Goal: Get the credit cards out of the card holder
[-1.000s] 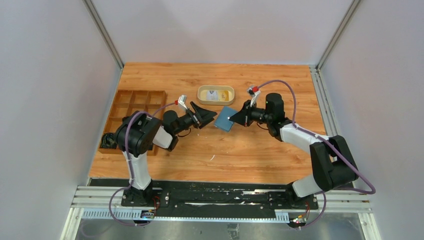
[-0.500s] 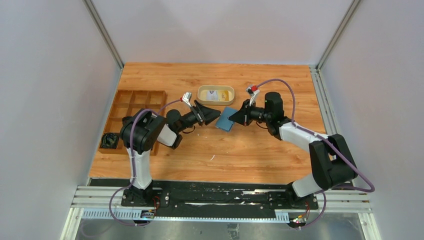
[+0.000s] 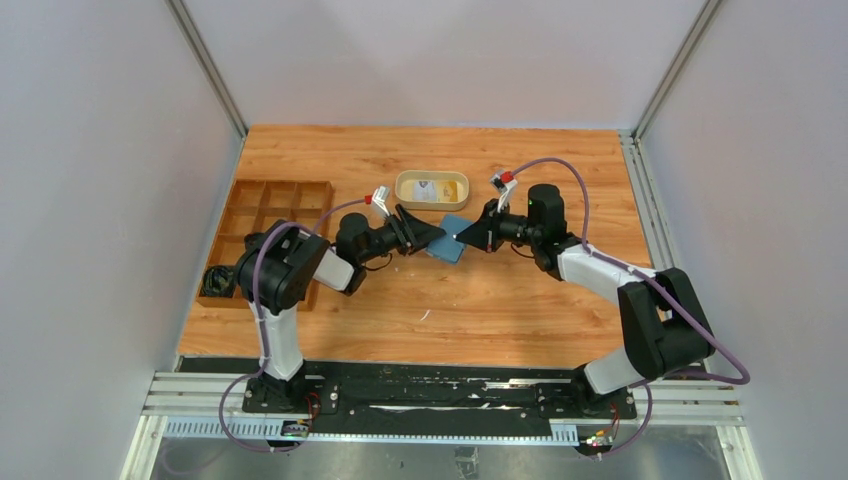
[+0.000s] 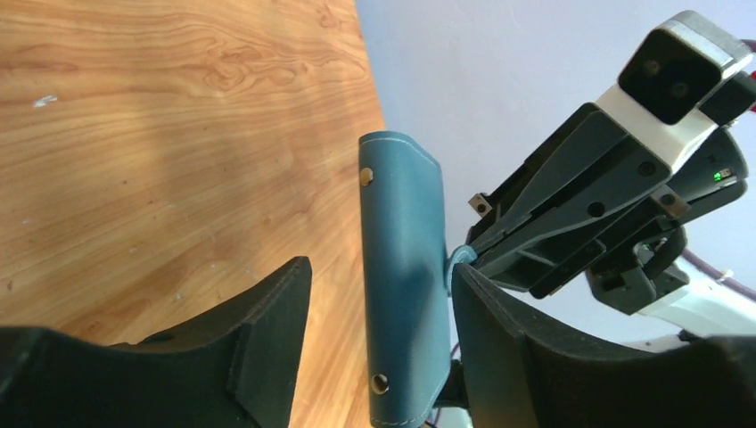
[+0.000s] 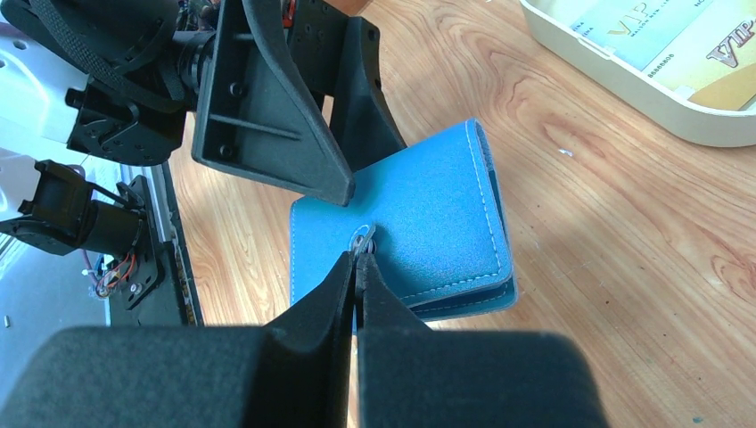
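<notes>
With the card holder [image 5: 419,223] at centre, just nearer than the tray [image 3: 400,190], your right gripper [image 5: 358,267] was pinched shut on its snap tab [image 5: 361,241] and your left gripper [image 4: 379,267] straddled it open-jawed, so you were unsnapping it, which likely next needed the left to clamp while the right peeled.

Wooden table [image 3: 500,310]: tray [image 3: 432,207], compartment box [image 3: 285,184]

Lab test cell, aluminium-framed white walls [image 3: 100,200]

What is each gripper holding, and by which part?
The right gripper pinches the wallet by its snap tab. The left gripper straddles the wallet, jaws open, holding nothing.
</notes>
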Controlling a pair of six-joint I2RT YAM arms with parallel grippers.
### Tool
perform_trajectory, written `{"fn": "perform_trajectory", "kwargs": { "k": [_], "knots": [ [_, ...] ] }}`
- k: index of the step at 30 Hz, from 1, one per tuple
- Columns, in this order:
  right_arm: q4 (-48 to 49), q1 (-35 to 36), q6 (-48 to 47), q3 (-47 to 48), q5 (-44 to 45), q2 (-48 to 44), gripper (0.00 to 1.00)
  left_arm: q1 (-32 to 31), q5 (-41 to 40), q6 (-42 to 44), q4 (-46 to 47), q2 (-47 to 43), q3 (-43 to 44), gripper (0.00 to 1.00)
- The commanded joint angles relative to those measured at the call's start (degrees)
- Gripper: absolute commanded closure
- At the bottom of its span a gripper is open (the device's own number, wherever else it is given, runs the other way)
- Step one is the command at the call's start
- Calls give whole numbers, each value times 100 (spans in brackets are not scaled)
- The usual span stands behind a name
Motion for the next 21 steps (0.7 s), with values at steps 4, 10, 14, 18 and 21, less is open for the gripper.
{"fn": "perform_trajectory", "kwargs": {
  "k": [4,10,14,18,21],
  "knots": [
    [125,65,56,145,-147,-26,100,-25,216,-764,1320,411,170,100],
    [434,65,305,99,-566,-321,100,-26,171,-777,1426,518,57,100],
    [359,65,375,149,-816,-880,100,-26,69,-634,1246,544,-6,100],
    [177,58,382,263,-1057,-1248,100,-26,-11,-566,1141,607,5,100],
    [251,47,422,225,-1223,-1344,100,-26,-62,-582,1133,649,18,100]
  ]
}}
